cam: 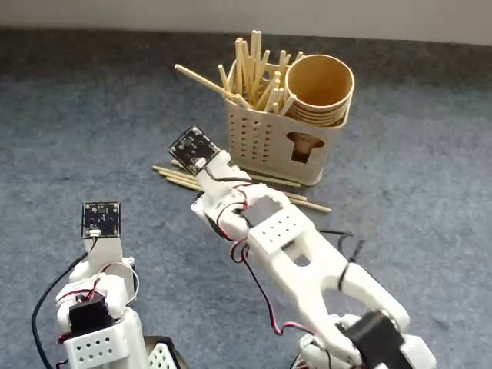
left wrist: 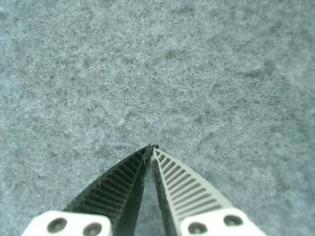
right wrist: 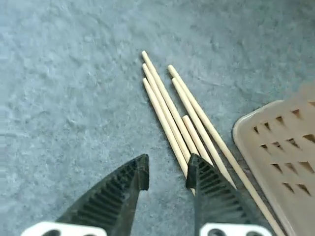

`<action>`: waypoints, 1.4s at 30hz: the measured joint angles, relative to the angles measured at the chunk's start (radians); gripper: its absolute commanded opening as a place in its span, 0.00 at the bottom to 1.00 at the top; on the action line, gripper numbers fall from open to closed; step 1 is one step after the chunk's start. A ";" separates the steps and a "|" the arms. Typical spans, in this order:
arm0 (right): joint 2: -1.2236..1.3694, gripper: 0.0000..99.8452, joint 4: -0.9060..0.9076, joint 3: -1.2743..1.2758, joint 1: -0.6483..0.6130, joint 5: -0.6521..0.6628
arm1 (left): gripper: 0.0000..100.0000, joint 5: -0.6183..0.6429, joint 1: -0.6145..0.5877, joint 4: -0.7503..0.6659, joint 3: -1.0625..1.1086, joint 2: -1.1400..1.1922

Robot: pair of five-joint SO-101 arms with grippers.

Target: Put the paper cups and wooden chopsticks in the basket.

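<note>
Closest to me, the left gripper [left wrist: 153, 147] hangs over the fuzzy grey mat [left wrist: 147, 59], its two ridged, pointy fingers pressed together with nothing between them. A bit farther on, the right gripper [right wrist: 167, 169] is partly open and holds nothing, with one black tip over the loose chopsticks [right wrist: 170, 105], thin smooth wooden sticks lying side by side just beside the basket [cam: 265, 142]. That pale plastic basket has rows of little holes, and inside it are round paper cups [cam: 321, 84] stacked together next to the standing chopsticks [cam: 254, 65].
</note>
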 measured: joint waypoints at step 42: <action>0.703 0.01 0.446 -0.664 0.080 0.115 | 0.01 0.000 0.000 0.000 0.000 0.000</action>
